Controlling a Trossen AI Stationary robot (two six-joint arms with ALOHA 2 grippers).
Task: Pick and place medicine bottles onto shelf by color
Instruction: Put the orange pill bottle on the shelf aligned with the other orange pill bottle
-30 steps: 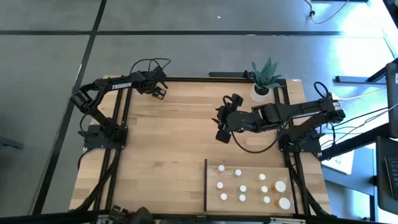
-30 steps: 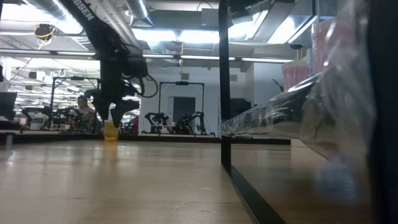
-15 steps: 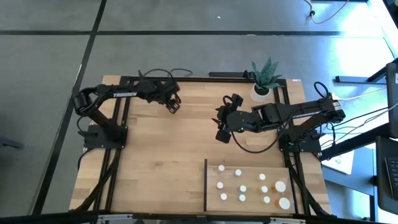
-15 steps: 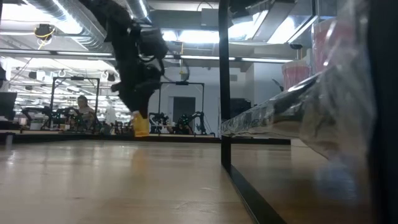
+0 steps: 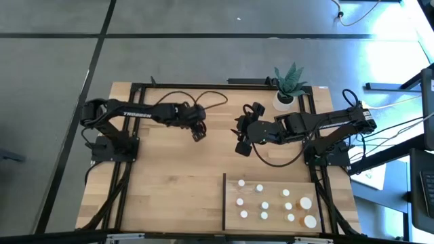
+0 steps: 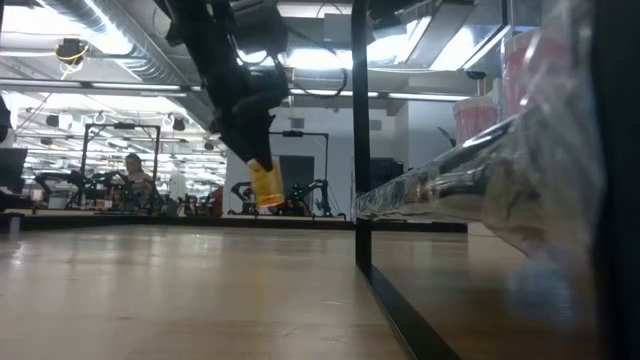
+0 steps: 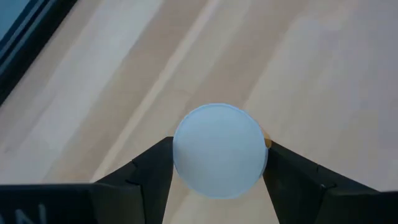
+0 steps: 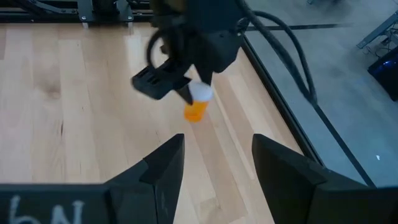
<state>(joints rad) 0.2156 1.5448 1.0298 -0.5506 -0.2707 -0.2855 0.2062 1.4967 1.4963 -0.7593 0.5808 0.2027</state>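
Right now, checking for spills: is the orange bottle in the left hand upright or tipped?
Roughly upright, slightly tilted. The low view shows the orange bottle hanging below the left hand, clear of the tabletop; its white cap faces the wrist camera.

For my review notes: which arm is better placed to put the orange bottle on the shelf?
Left. Its end effector already grips the orange bottle above the table. The right end effector is open and empty, though nearer the shelf.

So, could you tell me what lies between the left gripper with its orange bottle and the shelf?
Only bare tabletop: in the high view, nothing sits between the left gripper, shut on the orange bottle, and the shelf.
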